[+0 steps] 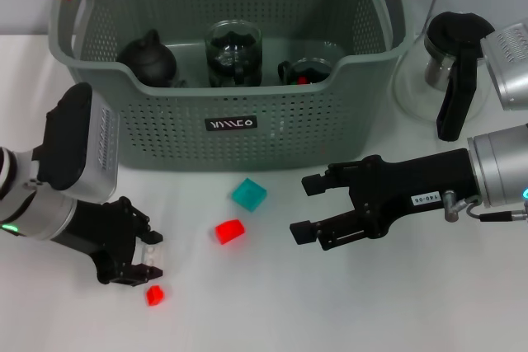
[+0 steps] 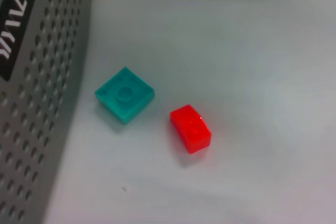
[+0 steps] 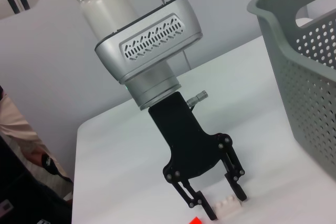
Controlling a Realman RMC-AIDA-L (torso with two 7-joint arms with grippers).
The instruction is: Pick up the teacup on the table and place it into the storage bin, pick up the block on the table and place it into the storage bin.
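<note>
The storage bin (image 1: 227, 113) stands at the back of the table, and its wall (image 2: 31, 108) also fills one side of the left wrist view. No teacup shows on the table; a tall glass cup (image 1: 233, 53) and a low glass cup (image 1: 307, 70) sit inside the bin. My left gripper (image 1: 142, 258) is low at the front left, shut on a white block (image 1: 152, 253) that rests on the table. The right wrist view shows that left gripper (image 3: 227, 204) with the white block (image 3: 224, 206) between its fingertips. My right gripper (image 1: 307, 208) hovers open and empty at mid right.
A teal block (image 1: 248, 194) and a red block (image 1: 229, 230) lie in front of the bin, the teal block (image 2: 125, 94) next to the red block (image 2: 191, 128). A small red piece (image 1: 153, 294) lies by the left gripper. A black pot (image 1: 148, 58) sits in the bin. A glass teapot (image 1: 450, 72) stands right of it.
</note>
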